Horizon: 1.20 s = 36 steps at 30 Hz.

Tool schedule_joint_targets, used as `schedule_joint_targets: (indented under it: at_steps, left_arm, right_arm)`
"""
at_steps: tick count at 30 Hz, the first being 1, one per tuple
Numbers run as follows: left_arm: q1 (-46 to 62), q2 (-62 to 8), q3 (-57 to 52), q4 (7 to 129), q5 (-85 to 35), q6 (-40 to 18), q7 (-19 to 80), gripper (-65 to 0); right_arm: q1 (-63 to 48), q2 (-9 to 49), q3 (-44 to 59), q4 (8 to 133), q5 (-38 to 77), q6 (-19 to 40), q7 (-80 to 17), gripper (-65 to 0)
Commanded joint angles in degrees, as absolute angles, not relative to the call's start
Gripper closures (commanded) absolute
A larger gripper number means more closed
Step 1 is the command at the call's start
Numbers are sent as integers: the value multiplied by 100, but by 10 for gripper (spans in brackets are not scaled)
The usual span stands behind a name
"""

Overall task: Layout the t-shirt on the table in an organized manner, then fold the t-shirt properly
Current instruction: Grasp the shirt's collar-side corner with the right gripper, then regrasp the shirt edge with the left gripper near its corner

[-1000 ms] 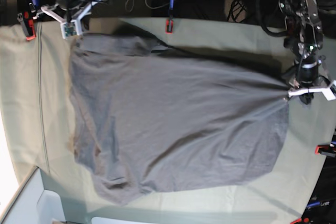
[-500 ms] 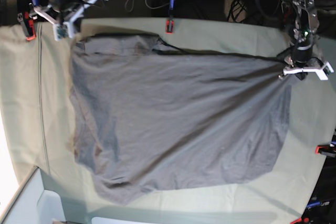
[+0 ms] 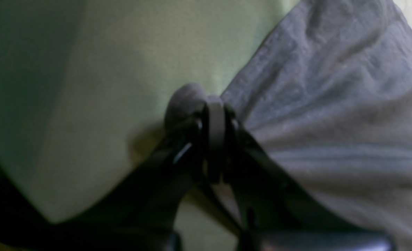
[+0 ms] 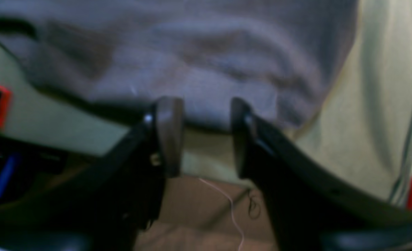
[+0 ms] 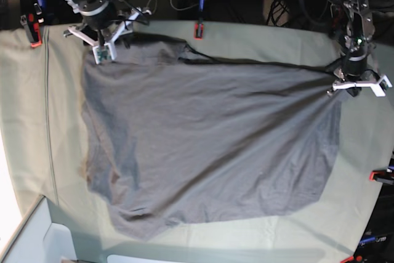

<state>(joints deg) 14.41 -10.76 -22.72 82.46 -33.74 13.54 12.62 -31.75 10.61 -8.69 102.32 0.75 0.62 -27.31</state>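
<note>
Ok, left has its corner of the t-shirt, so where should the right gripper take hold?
I'd pinch the t-shirt's far edge near its far-left corner in the base view, coming from the table's far side. That edge lies between the open fingers of the right gripper, and the left gripper already grips cloth opposite.

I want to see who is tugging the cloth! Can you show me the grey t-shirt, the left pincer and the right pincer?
t-shirt (image 5: pixel 203 133): base view, middle
left pincer (image 3: pixel 213 139): left wrist view, between fingertips
right pincer (image 4: pixel 207 115): right wrist view, between fingertips
</note>
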Motion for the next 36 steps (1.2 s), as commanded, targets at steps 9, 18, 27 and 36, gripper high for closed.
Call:
schedule_joint_targets:
  at_steps: [9, 18, 27, 36]
  left_arm:
    - [1411, -1121, -2299, 8338, -3336, 1358, 1121, -1]
    - [1437, -1121, -2299, 8338, -3336, 1358, 1121, -1]
    - [1411, -1121, -2299, 8338, -3336, 1358, 1121, -1]
    - [1279, -1121, -2299, 8338, -3336, 1358, 1130, -4]
  right_arm:
    - [-2897, 1095, -840, 9763, 66, 31, -2607, -332]
    - [-2818, 1130, -840, 9481, 66, 31, -2589, -281]
    - [-3020, 1130, -462, 9560, 66, 31, -2554, 0]
    - [-3618, 1147, 101, 10501, 57, 40, -2484, 0]
